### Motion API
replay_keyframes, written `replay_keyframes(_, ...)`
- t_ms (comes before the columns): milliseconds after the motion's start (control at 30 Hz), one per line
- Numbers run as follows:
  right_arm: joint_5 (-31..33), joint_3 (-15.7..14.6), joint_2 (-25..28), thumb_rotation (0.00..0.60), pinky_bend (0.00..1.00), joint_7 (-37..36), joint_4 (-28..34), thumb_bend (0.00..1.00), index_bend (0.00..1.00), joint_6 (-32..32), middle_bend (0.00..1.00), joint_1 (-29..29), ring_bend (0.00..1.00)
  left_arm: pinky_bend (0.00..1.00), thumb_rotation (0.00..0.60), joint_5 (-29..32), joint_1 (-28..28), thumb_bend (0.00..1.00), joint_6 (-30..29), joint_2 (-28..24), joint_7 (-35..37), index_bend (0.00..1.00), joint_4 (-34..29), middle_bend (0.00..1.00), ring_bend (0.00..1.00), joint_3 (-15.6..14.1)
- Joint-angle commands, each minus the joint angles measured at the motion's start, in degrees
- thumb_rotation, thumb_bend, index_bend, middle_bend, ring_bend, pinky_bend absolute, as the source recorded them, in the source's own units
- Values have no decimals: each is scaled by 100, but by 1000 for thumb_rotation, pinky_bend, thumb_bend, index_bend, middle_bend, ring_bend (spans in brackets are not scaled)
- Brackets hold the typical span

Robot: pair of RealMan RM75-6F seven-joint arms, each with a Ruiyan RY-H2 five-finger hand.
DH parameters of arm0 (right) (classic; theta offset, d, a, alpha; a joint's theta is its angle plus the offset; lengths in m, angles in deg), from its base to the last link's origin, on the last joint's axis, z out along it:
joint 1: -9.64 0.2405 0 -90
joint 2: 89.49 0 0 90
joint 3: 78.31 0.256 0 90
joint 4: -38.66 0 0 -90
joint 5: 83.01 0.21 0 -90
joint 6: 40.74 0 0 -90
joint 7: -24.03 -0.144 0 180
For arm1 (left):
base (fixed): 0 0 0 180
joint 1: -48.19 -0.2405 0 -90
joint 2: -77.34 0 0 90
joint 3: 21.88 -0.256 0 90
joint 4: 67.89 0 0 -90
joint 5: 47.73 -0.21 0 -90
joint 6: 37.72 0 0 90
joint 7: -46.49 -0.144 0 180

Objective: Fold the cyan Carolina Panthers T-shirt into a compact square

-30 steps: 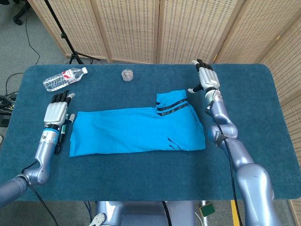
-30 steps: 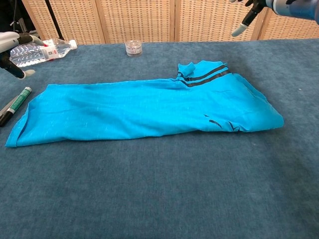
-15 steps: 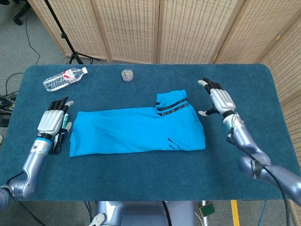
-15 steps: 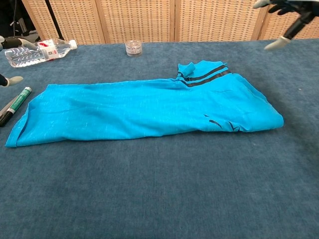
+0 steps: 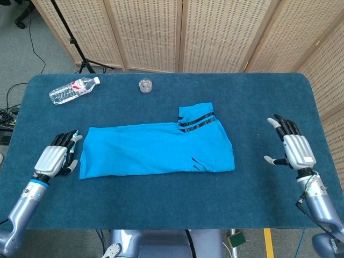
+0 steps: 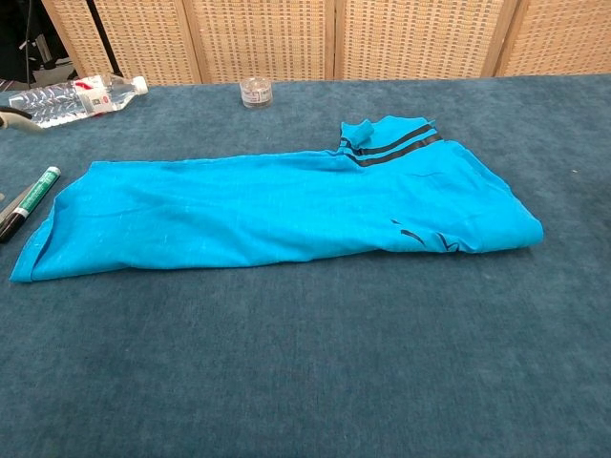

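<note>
Within the last second I have drawn both my arms back toward my body. My right hand point(image 5: 293, 151), which was up at the far edge of the shirt near the striped sleeve point(image 5: 196, 121), is now high above the near right side of the table point(image 5: 161, 212), and my left hand point(image 5: 54, 158) has also come nearer to me. Both hands are spread and hold nothing (the chest view shows only a fingertip of the left hand).

I judge from this that one fold is finished and I am free for the next. The cyan T-shirt point(image 5: 156, 148) lies as a long flat band, not yet a square, so it must be folded along its length at least once more.

The shirt lies between my two hands. Its short end is just beside my left hand, toward the inner side. My right hand is well apart from the other end, with bare table between. The markers point(image 6: 29, 202) lie near my left hand.
</note>
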Motion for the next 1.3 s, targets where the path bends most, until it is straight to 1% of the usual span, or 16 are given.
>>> replay_keyframes(33,-281,-202,-42,600,0,-2,116,0,0,593,0,-437,0,0,600,-204,-158,411,-182,-8,208,0,33,0,0,-153)
replay_keyframes(267,-596,-414,-100,600,0,-20,307,0,0,1342,0,-965,0,0,600,-611,-391,424,-489,120,600,0,308,0,0,-415)
replay_keyframes(400,-743,-481,-98,600,0,-69,383,0,0,1630,0,-1167,0,0,600,-783,-500,424,-626,256,716,17,582,0,0,-533)
replay_keyframes(667,-964,-480,-58,600,0,-265,346,0,0,1828,0,-1284,0,0,600,-1011,-601,430,-565,534,987,79,1184,0,0,-780)
replay_keyframes(767,-1022,-481,-41,600,0,-336,316,0,0,1822,0,-1293,0,0,600,-1119,-662,430,-627,733,1113,95,1503,0,0,-853)
replay_keyframes(800,-1036,-477,-33,600,0,-365,303,0,0,1809,0,-1293,0,0,600,-1171,-690,432,-670,887,1237,100,1692,0,0,-875)
replay_keyframes(900,-1071,-465,-23,600,0,-411,298,0,0,1801,0,-1302,0,0,600,-1264,-701,439,-738,1179,1404,113,2098,0,0,-875)
replay_keyframes(1000,-1083,-450,-20,600,0,-455,291,0,0,1789,0,-1310,0,0,600,-1312,-696,444,-799,1386,1510,122,2364,0,0,-848)
replay_keyframes(1100,-1072,-425,-17,600,0,-492,282,0,0,1765,0,-1314,0,0,600,-1348,-664,444,-849,1548,1629,130,2566,0,0,-805)
replay_keyframes(1300,-1063,-386,-6,600,0,-567,274,0,0,1750,0,-1333,0,0,600,-1300,-584,444,-745,1726,1621,138,2807,0,0,-722)
